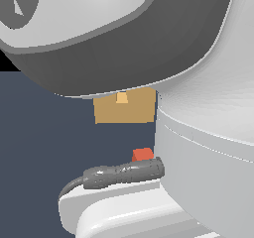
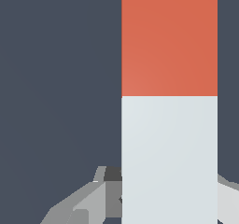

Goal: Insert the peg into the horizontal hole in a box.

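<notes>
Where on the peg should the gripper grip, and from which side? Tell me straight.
Take the white half of the peg, probably near its end, closing across its two long, flat, parallel sides. Come in along the wrist camera's line of sight; the fingers flank that half there. That leaves the orange half free to enter the hole in the box.

Seemingly a simulated test scene: flat slate floor (image 1: pixel 44 133), untextured tan box (image 1: pixel 124 112).

Matt, flat-shaded surfaces
The peg (image 2: pixel 169 101) looks smooth and matt — plastic-like; the box (image 1: pixel 124 110) reads as dull cardboard; the arm shell (image 1: pixel 208 148) has a soft sheen.
</notes>
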Tool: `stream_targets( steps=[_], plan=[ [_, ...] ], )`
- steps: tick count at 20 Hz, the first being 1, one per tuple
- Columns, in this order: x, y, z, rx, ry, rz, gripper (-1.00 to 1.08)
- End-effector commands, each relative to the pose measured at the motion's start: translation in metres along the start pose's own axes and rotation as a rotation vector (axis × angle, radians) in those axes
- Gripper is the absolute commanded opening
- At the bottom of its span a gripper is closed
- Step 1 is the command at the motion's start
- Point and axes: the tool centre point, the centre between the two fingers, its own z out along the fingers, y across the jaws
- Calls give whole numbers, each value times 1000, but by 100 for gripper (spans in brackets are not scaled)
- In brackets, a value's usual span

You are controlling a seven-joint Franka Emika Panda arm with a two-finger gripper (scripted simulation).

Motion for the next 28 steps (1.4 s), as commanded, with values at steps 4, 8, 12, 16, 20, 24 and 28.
stream_targets(
  steps=[4,8,12,16,20,24,28],
  plan=[
    [10,-2,-4,-1,0,6,-100],
    [24,-5,-9,-1,0,16,-100],
    [44,-10,-17,-2,0,30,-100],
    [73,-15,-28,-2,0,52,-100],
    [108,-21,-40,-2,0,76,-100],
    [141,-26,-53,-2,0,100,-100],
    [171,-29,-64,-2,0,122,-100]
  ],
)
